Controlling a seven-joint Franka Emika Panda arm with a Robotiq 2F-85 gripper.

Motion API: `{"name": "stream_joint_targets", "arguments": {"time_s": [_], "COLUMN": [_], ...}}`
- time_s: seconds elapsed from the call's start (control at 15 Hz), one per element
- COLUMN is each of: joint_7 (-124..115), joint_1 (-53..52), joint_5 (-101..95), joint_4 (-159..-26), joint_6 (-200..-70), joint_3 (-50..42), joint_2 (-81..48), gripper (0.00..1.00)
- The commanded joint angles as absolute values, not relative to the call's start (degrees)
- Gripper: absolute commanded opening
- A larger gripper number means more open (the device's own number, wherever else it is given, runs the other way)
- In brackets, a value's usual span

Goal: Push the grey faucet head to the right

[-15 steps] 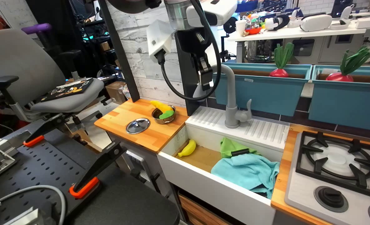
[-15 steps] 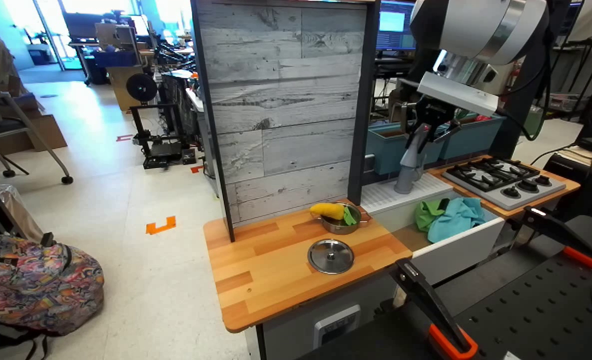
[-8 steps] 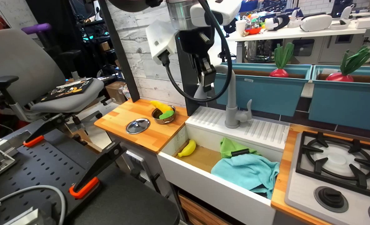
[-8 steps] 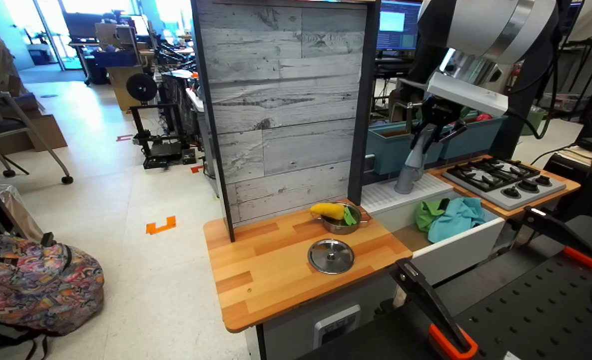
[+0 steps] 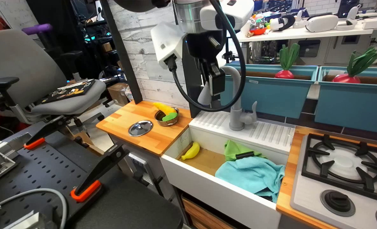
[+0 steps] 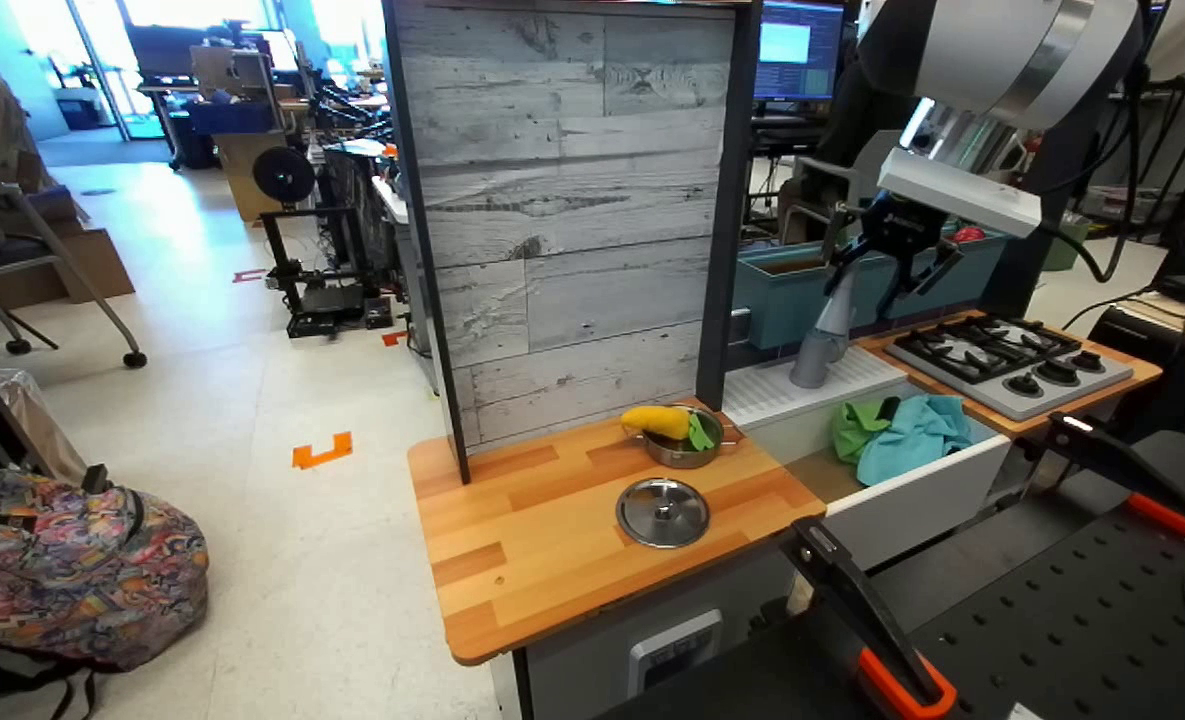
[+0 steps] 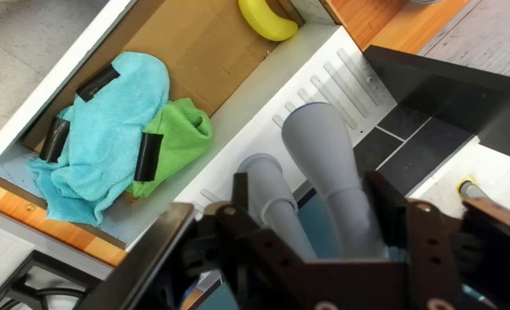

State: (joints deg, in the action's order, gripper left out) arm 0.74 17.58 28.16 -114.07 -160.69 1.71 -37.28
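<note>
Jaws spread wide frame the downturned spout of the grey faucet head in the wrist view; they appear to grip nothing, and though one jaw is just beside the tube, contact is unclear. The grey faucet head rises from a ridged white ledge behind the sink, its top partly hidden behind the jaws in an exterior view. As for progress, the reach seems done, with the jaws placed about the tube, but the push looks yet to come: the spout hangs on the side of its base away from the stove, and if right means toward that stove, most or all of the swing appears to remain. Below the grey faucet head, in the sink, lie a green cloth and, farther from it, a blue cloth; a yellow banana rests near the end wall on the spout's side. Farther out on that side of the grey faucet head, a wooden table carries a metal pot holding a yellow vegetable and, near it, a metal lid. Behind the grey faucet head stand two teal planters, each holding a red, green-topped vegetable.
</note>
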Motion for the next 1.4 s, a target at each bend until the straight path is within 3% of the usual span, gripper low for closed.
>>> {"name": "stream_joint_targets", "arguments": {"time_s": [0.0,1.33], "joint_7": [3.5,6.4], "joint_1": [22.4,25.5], "joint_5": [27.1,26.3], "joint_4": [-117.8,-120.7], "joint_6": [-159.5,-157.0], "joint_3": [0.9,-1.6], "joint_2": [-34.0,-29.9], "gripper": [0.99,1.0]}}
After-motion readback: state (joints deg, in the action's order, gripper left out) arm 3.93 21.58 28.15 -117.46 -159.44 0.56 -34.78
